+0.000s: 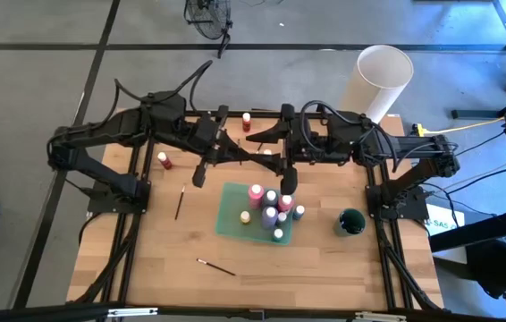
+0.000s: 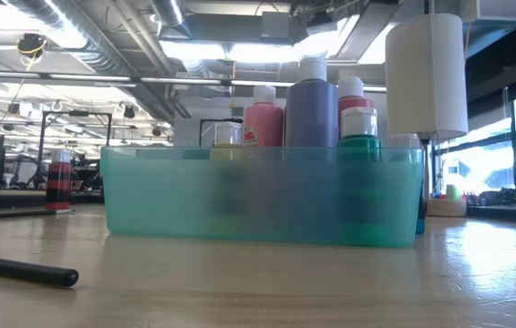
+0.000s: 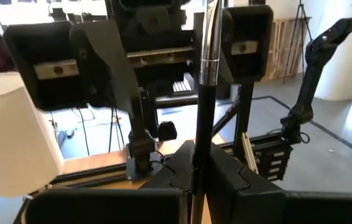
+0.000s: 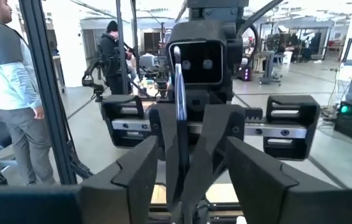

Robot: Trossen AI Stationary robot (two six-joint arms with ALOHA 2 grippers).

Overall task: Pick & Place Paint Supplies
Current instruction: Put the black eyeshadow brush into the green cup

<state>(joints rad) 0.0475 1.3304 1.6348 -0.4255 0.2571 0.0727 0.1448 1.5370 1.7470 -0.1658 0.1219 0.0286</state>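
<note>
Both arms meet above the desk [image 1: 146, 259], at 12 o'clock from the tray [image 1: 231, 219].

Left gripper [image 3: 198, 171]: fingers clamped tight on a held brush [image 3: 203, 124]. Its dark handle runs between the fingers and its silver ferrule points up.

Right gripper [image 4: 191, 152] sits nose to nose with the left one. Its fingers are spread apart, either side of the left gripper's tip and the brush shaft. Cannot tell if they touch the brush.

The green tray is mid-desk with a cluster of bottles [image 1: 269, 215] standing upright in it: pink, purple, teal and white caps.

Still on the desk:
- red bottle [image 1: 164, 160] at 10 o'clock from the tray
- second bottle [image 1: 247, 117] at 12 o'clock, near the far edge, behind the grippers
- loose brush [image 1: 180, 201] at 9 o'clock, near the tray
- another brush [image 1: 215, 266] at 7 o'clock

A green cup [image 1: 351, 222] is at 3 o'clock from the tray. A white cylinder [image 1: 378, 80] stands at 1 o'clock, by the far corner.

People stand in the room behind, seen in the right wrist view.
</note>
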